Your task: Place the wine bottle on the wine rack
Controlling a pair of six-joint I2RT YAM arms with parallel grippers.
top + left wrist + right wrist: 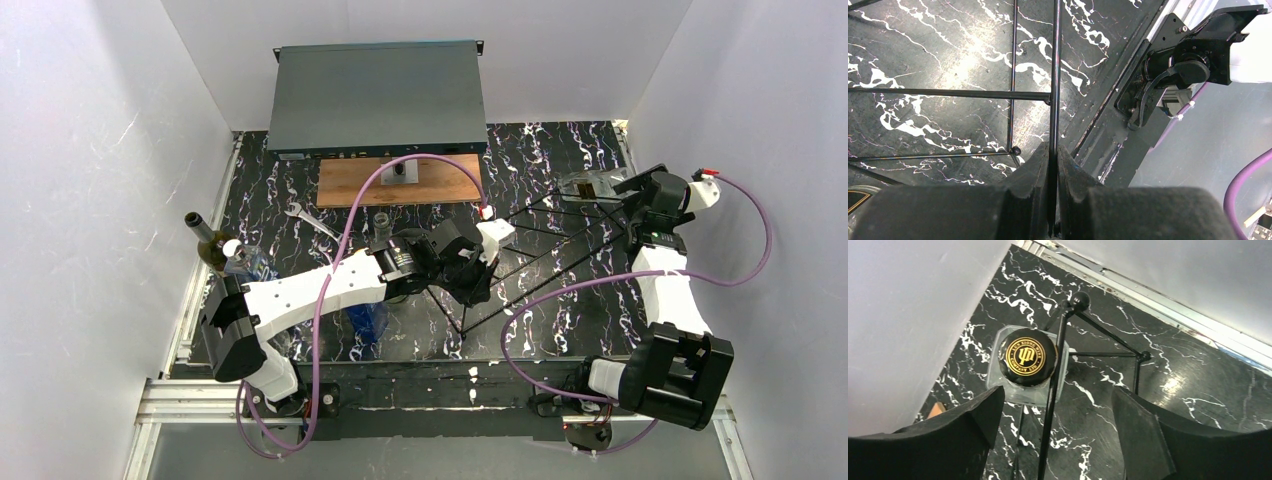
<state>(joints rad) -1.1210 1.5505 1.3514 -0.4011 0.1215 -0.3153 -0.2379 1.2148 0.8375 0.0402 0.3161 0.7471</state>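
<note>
The wine rack point(556, 236), a thin black wire frame, lies across the middle of the table. My left gripper point(472, 278) is shut on one of its wires, and the left wrist view point(1053, 150) shows that wire point(1054, 75) pinched between the pads. My right gripper point(628, 210) hovers open over the rack's right end. In the right wrist view point(1058, 415) a rack wire point(1058, 350) runs between the spread jaws, touching neither. A dark green wine bottle point(207, 243) stands upright at the far left, away from both grippers.
A clear square bottle with a black gold-logo cap point(1028, 357) stands beside the rack's right end point(590, 186). A blue bottle point(368, 316) and a clear bottle point(246, 262) stand near the left arm. A grey box point(378, 95), wooden board point(400, 181) and wrench point(310, 220) lie behind.
</note>
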